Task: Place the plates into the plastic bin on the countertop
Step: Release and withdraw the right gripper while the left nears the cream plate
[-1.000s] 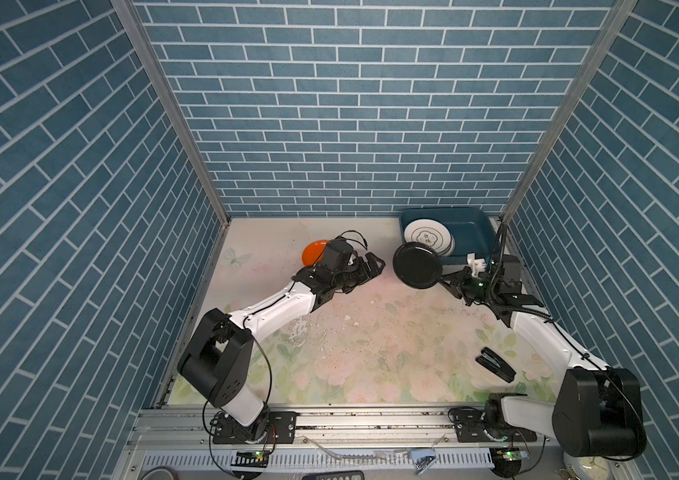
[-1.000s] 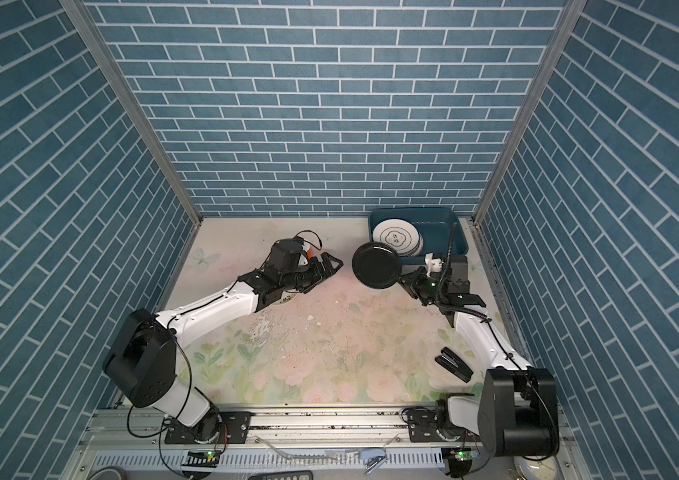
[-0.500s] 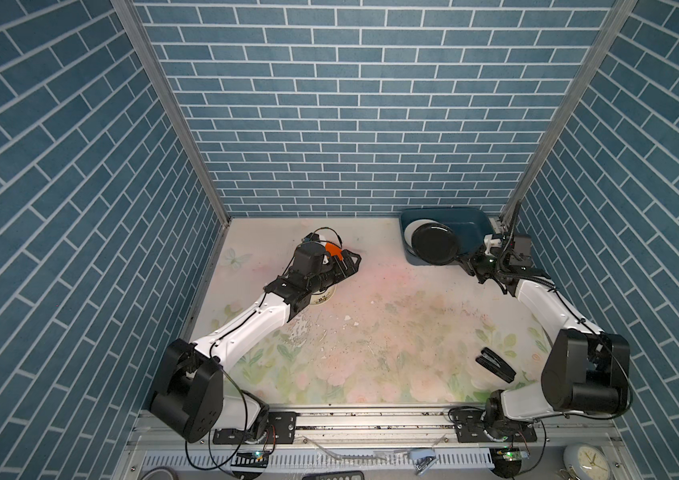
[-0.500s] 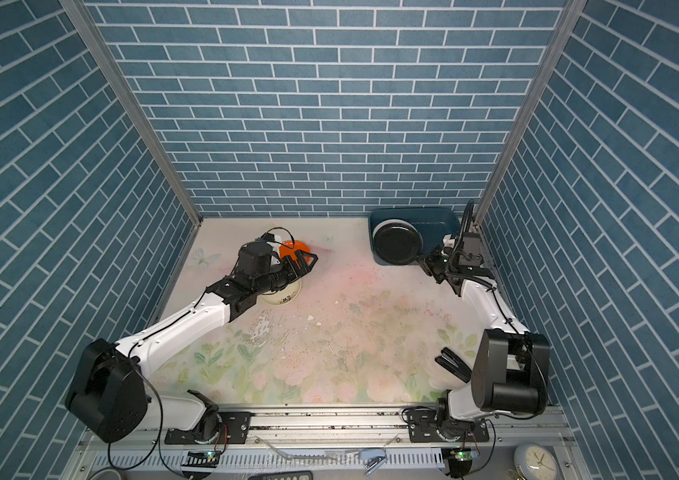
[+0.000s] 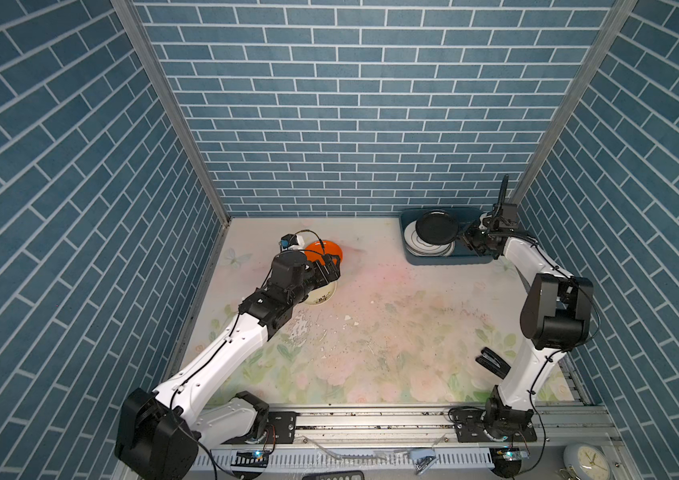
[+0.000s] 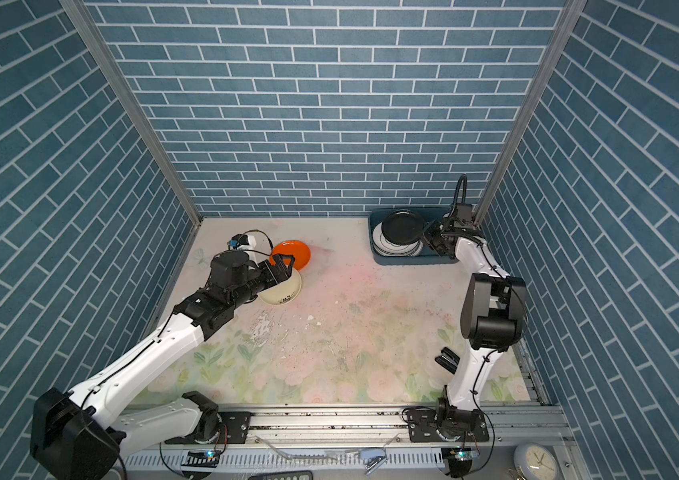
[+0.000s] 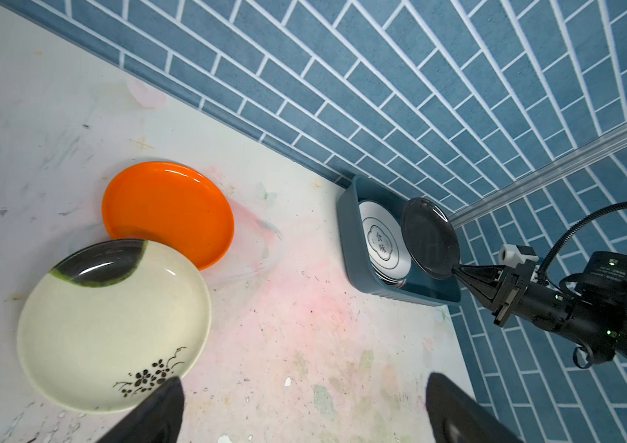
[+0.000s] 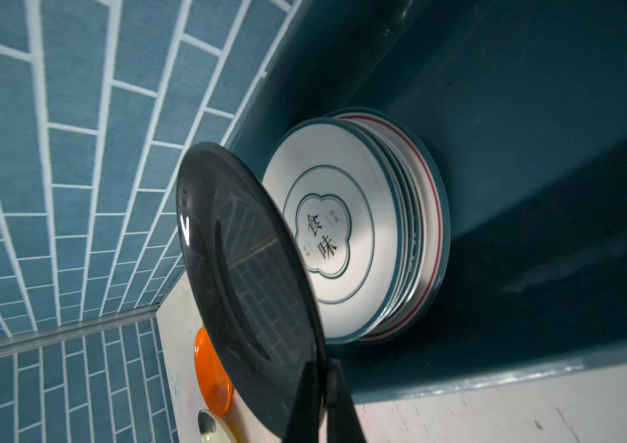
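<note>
One glossy round black plate point(image 8: 243, 268) tilts above stacked white plates point(image 8: 362, 237).

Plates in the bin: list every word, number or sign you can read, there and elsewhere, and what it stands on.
"食味": centre of the top white plate in the bin, inside a teal flower outline.
Tiny marks beside those characters: too small to read.
Numerals on the clock: too small to read.
Print on the right arm: blurred.
No text: black plate, orange plate, cream plate.
</note>
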Robot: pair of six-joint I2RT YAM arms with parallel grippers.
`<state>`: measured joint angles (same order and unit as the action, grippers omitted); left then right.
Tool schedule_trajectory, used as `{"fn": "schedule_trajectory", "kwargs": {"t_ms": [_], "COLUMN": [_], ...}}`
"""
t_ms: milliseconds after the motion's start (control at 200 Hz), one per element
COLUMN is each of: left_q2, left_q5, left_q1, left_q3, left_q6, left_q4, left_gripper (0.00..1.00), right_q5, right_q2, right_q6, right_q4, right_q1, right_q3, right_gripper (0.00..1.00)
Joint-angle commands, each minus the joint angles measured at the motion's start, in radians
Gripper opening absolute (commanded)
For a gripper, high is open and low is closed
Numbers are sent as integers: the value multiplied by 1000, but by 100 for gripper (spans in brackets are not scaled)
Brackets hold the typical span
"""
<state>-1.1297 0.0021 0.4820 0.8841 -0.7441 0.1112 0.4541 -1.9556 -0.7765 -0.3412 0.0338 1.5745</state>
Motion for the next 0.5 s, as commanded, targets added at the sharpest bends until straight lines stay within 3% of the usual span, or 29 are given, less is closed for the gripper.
{"fn": "schedule_trajectory", "kwargs": {"t_ms": [0,490], "left_q2": [13,36], "left_q5": [-39,-54], "left_q1": [-14,-37], "left_q3": [-22,-47], "left_q6": [31,45], "left_q4": [28,59], "left_gripper": [100,100], "right_q5": [-20,-6], "right_q2": [-54,-306], "right_q6": [28,62], "right_q4": [-45,-163], "right_q1": [-4,-46], "right_q3": [83,338], "right_gripper": [0,0]}}
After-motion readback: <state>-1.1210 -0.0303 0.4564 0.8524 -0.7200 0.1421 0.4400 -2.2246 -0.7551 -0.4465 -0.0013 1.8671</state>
